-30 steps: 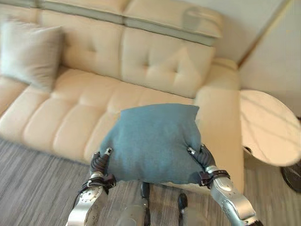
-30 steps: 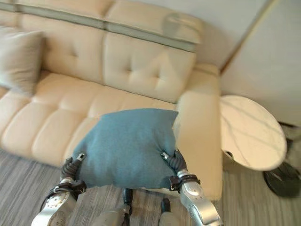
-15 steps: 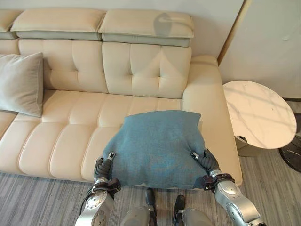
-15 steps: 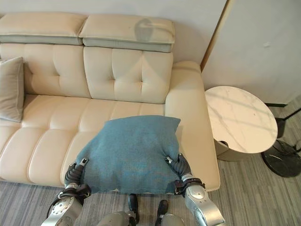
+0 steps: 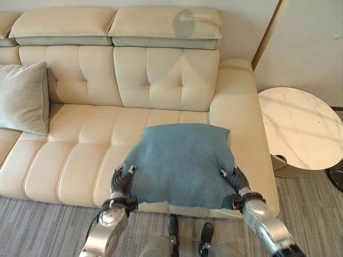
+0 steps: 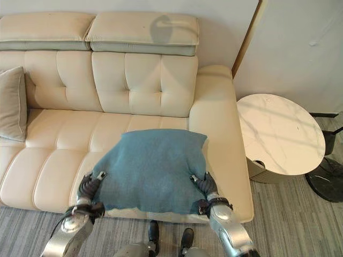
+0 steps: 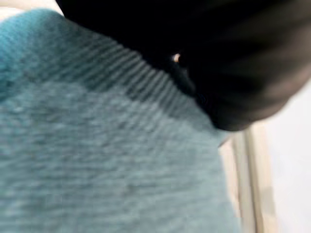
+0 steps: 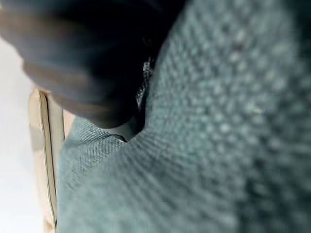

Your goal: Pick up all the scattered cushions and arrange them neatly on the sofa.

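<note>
- The blue cushion (image 5: 180, 163) sits between the left robot hand (image 5: 122, 181) and the right robot hand (image 5: 234, 179), over the front edge of the sofa (image 5: 96, 139) seat.
- Left robot hand: presses into the cushion's near left corner, with one light-tipped finger visible on top of the fabric. The remaining fingers are buried in or under the cushion, so whether they are curled or straight cannot be told.
- Right robot hand: at the cushion's near right corner, with the fabric bunched around it. The fingers are likewise mostly hidden and their state cannot be told.
- Both wrist views show knitted blue fabric right against the dark hand covers.
- The cushion bulges upward between the two hands. Its far edge reaches toward the backrest, and its right corner lies just beside the sofa's armrest (image 5: 241, 115).
- A grey cushion (image 5: 23, 97) leans upright against the backrest, well apart from the left robot hand, on the far left of the seat.
- A round marble-topped side table (image 6: 280, 134) stands beyond the armrest, to the right of the right robot hand.
- Grey striped floor (image 5: 43, 230) lies under both arms.
</note>
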